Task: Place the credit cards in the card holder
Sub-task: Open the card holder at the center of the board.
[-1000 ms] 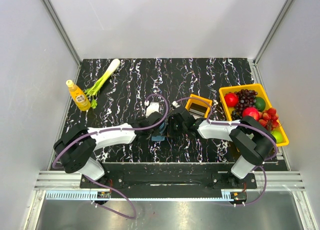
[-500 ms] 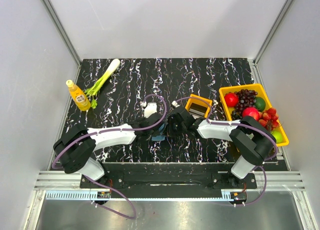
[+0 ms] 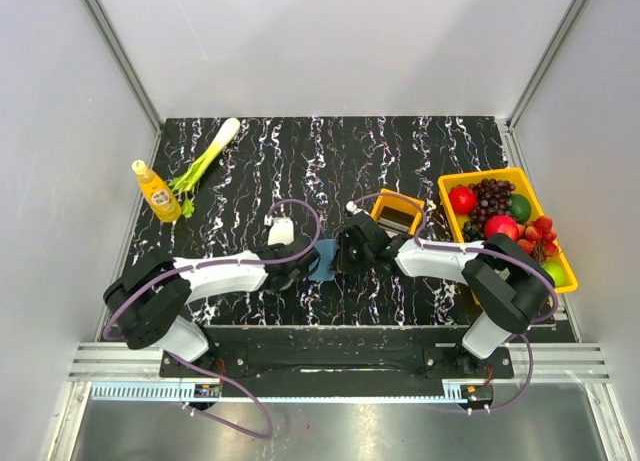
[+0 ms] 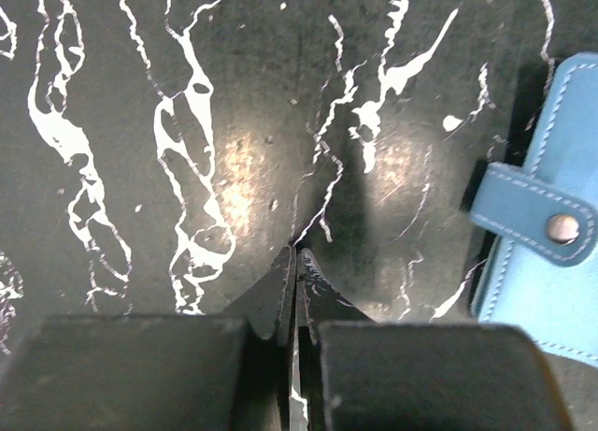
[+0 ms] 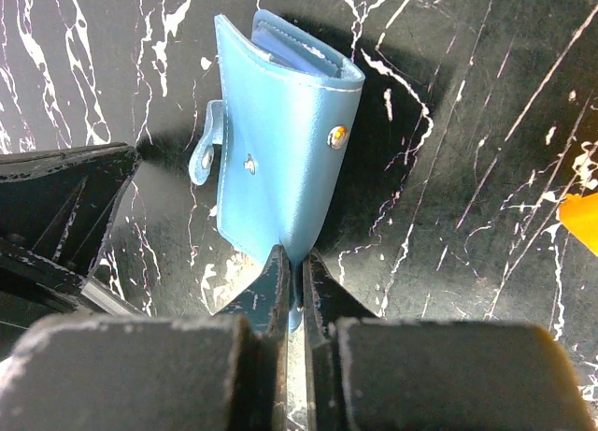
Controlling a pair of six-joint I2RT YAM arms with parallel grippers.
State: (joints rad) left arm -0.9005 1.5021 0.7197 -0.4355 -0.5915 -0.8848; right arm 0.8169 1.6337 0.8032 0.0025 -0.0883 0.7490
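Observation:
The blue card holder point(image 5: 280, 141) lies folded on the black marbled table, its snap strap hanging loose at its left side. My right gripper point(image 5: 293, 255) is shut on its near corner. A pale edge point(image 5: 294, 50) shows in its far opening; I cannot tell if it is a card. In the top view the card holder point(image 3: 322, 263) sits between both grippers. My left gripper point(image 4: 297, 253) is shut and empty just left of the card holder point(image 4: 537, 263), apart from it. Dark credit cards point(image 3: 397, 221) lie in the small orange tray point(image 3: 385, 203).
A yellow bin point(image 3: 455, 181) of fruit stands at the right edge. A yellow bottle point(image 3: 157, 191) and a leek point(image 3: 205, 159) lie at the far left. The left arm point(image 3: 225, 273) and the right arm point(image 3: 435, 259) lie low across the near table.
My left gripper has pulled back to the left, away from the card holder. More of the card holder shows in the top view. The right gripper has kept its hold.

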